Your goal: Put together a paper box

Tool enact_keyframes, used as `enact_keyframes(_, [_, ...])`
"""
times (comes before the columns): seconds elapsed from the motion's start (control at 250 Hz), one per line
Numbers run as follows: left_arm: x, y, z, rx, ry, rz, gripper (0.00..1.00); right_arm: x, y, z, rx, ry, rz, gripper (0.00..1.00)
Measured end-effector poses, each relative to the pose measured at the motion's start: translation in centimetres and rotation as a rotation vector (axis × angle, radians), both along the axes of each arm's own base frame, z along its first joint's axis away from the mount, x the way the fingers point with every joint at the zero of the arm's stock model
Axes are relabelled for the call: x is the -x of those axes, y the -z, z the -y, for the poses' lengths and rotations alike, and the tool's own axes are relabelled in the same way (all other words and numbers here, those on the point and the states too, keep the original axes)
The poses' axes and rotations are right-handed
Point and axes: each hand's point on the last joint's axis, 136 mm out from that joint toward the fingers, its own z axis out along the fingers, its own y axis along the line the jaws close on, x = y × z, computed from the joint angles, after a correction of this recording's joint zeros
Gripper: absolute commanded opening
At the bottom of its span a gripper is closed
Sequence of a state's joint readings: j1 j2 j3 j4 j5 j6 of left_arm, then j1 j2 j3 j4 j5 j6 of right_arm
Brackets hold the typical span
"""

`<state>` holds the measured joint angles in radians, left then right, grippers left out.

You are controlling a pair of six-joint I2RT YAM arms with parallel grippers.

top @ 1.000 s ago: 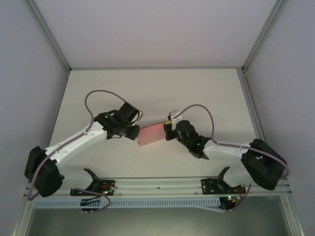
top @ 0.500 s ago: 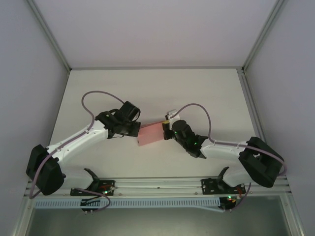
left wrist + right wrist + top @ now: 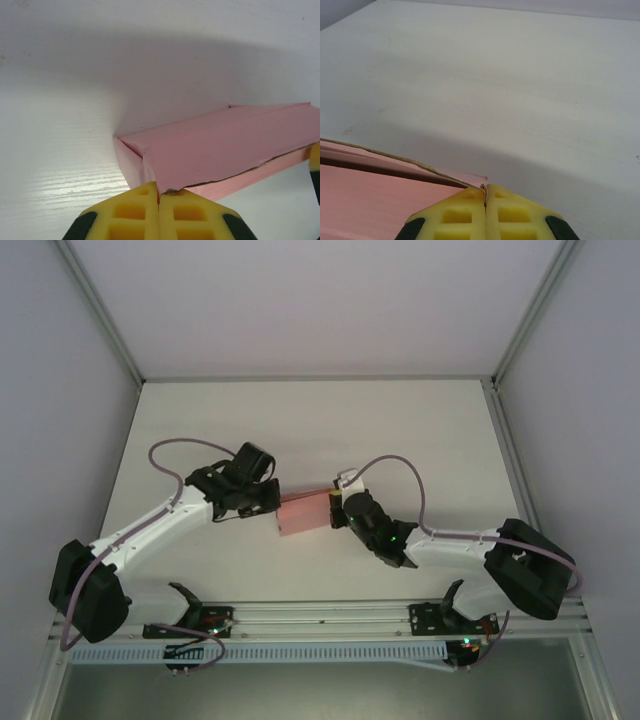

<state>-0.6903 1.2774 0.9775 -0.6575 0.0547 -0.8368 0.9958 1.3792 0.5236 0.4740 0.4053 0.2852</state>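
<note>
While our left gripper (image 3: 159,196) pinches the left end of the paper box (image 3: 303,512), jaws pressed together on the pink card's ragged edge, our right gripper (image 3: 485,192) nips the box's right end the same way, with a thin sliver of card caught in its closed jaws. We see the box as a flat pink rectangle at the middle of the white table (image 3: 300,420), its top panel folded down along the box's length.
</note>
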Motion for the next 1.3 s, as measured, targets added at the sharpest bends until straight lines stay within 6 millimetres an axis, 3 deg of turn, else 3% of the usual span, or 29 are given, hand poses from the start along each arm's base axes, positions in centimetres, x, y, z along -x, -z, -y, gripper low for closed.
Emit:
enact_keyframes(0.307, [-0.4,-0.2,-0.1,0.073,-0.036,-0.009,0.00,0.2,0.1,0.0,-0.029,0.002,0.006,0.00])
enact_keyframes(0.723, [0.4,0.6,-0.3,-0.098,0.146,0.080,0.00,0.3,0.1,-0.1,-0.030,0.001,0.008,0.00])
enact_keyframes(1.15, [0.4,1.8,0.4,-0.205,0.148,0.263,0.00,0.1,0.3,0.1,-0.020,0.023,0.038,0.00])
enact_keyframes(1.234, [0.8,2.1,0.5,-0.228,0.140,0.320,0.00,0.3,0.3,0.1,-0.011,0.025,0.046,0.05])
enact_keyframes(1.302, [0.9,2.2,0.5,-0.228,0.119,0.356,0.00,0.5,0.2,0.2,-0.008,0.025,0.043,0.18])
